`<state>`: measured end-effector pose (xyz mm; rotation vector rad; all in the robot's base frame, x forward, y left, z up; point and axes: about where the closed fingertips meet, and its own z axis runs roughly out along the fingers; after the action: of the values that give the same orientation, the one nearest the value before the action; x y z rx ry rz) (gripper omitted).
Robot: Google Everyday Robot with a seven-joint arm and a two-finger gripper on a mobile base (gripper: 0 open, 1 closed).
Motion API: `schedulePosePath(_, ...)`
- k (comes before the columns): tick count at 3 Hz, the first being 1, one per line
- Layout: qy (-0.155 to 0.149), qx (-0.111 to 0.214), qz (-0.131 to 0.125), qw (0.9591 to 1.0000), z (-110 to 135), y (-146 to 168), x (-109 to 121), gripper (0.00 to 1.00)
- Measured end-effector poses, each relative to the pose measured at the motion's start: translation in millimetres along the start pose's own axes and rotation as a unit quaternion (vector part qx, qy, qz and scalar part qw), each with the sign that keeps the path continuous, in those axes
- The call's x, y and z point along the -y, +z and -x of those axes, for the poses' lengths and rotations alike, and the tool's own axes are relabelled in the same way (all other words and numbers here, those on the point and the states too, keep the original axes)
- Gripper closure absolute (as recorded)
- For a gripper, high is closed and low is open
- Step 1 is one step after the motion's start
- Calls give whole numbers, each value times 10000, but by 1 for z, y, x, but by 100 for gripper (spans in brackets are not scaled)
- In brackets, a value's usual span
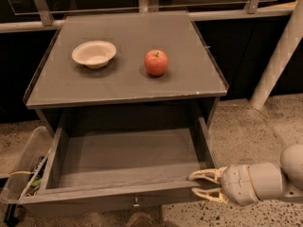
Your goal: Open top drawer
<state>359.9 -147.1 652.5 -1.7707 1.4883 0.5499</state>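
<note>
Speckled floor [265,126], pulled-out top drawer [128,160], hand [194,183] spread around its right front corner.

Grey tabletop [128,86]: white bowl [93,54] L, red apple [156,63] ctr, apart. Gripper [192,184] at top drawer [94,195] R front corner.

gripper [195,184] at right corner of top drawer [128,157]

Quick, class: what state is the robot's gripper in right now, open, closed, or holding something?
Gripper: open, with its fingers spread apart at the right front corner of the pulled-out top drawer.
</note>
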Motion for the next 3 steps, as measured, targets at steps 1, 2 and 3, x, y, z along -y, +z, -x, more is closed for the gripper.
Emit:
schedulePosePath(1, 0, 0, 0, 10000, 3, -3, 2, 100)
schedulePosePath(2, -16, 69, 48, 10000, 9, -5, -8, 100)
schedulePosePath(3, -16, 69, 48, 10000, 9, -5, -8, 82)
